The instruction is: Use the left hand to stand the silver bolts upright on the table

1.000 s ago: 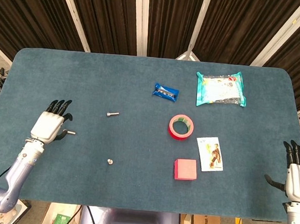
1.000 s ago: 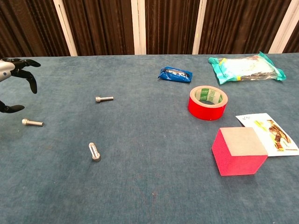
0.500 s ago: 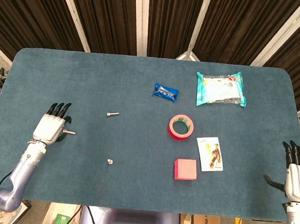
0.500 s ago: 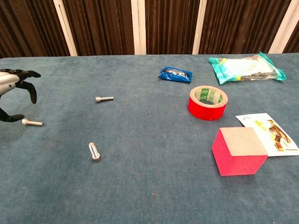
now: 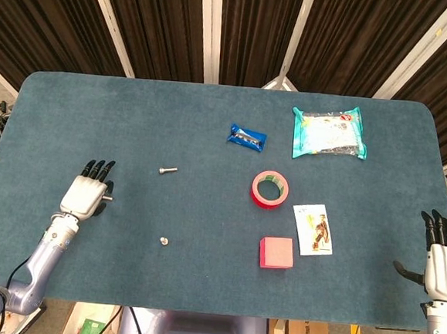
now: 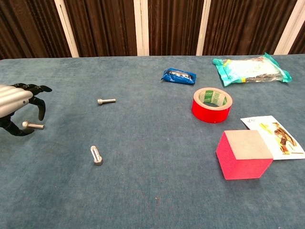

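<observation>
1. Curling loosely, my left hand (image 6: 16, 107) has dark fingers (image 6: 38, 106) arched over one silver bolt (image 6: 32, 125) lying near the bench's left edge; contact is unclear.
2. I see two more smooth bolts: one lying (image 6: 106, 100), one (image 6: 96, 155) toward the front edge.
3. My right hand (image 5: 442, 260), fingers apart and empty, is cut off at the bench's right edge.

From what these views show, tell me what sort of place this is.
Probably a robot test room: a blue felt table ringed by dark curtains, unrelated props like a red tape roll and silver bolts, robot's left hand reaching in.

bolts (image 6: 96, 155): shiny metal | table (image 6: 157, 191): matt blue cloth | tape roll (image 6: 211, 105): glossy red plastic
</observation>
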Motion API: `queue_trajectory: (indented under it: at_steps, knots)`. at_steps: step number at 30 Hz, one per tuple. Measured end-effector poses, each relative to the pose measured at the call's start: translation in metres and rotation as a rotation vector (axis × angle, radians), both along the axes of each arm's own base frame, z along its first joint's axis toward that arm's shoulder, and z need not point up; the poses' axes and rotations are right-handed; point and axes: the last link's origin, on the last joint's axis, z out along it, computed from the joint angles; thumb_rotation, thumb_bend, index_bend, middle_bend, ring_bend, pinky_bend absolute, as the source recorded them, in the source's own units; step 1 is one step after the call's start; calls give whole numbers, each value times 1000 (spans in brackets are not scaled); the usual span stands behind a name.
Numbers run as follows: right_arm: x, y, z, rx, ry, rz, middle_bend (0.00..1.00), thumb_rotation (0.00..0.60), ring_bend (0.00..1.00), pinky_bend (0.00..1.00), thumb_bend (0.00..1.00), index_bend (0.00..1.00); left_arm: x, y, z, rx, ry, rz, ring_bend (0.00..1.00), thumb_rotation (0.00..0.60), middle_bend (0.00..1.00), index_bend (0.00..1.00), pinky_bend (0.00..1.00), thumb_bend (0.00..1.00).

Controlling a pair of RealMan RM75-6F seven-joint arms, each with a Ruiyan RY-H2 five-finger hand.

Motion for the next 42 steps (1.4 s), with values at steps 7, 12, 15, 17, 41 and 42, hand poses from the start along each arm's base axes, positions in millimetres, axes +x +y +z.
queue_trajectory:
  at_steps: [7, 12, 15, 17, 41, 42]
  knots:
    - [0, 0, -1, 2, 0, -1, 8, 600, 0, 0, 8, 102, 0, 1, -3, 4, 3, -3, 0, 600, 4, 490, 0, 458]
    - [0, 0, -2, 5, 0, -1, 8, 600, 0, 0, 7, 102, 2, 2, -5, 10, -2, -6, 0, 600, 5, 492, 0, 458]
    - [0, 0, -2, 3, 2, -2, 8, 600, 0, 0, 7, 102, 2, 2, -7, 10, 1, -6, 0, 600, 5, 497, 0, 458]
    - [0, 0, -2, 1, 1, -4, 8, 600, 0, 0, 8, 102, 2, 2, -9, 9, 7, -7, 0, 600, 5, 502, 0, 458]
    - [-1, 0, -1, 1, -3, -8, 8, 600, 0, 0, 7, 104, 3, 2, -14, 15, 34, -14, 0, 600, 15, 544, 0, 477]
    - [-1, 0, -1, 1, -3, -8, 8, 600, 0, 0, 7, 104, 2, 2, -15, 14, 35, -13, 0, 600, 15, 544, 0, 477]
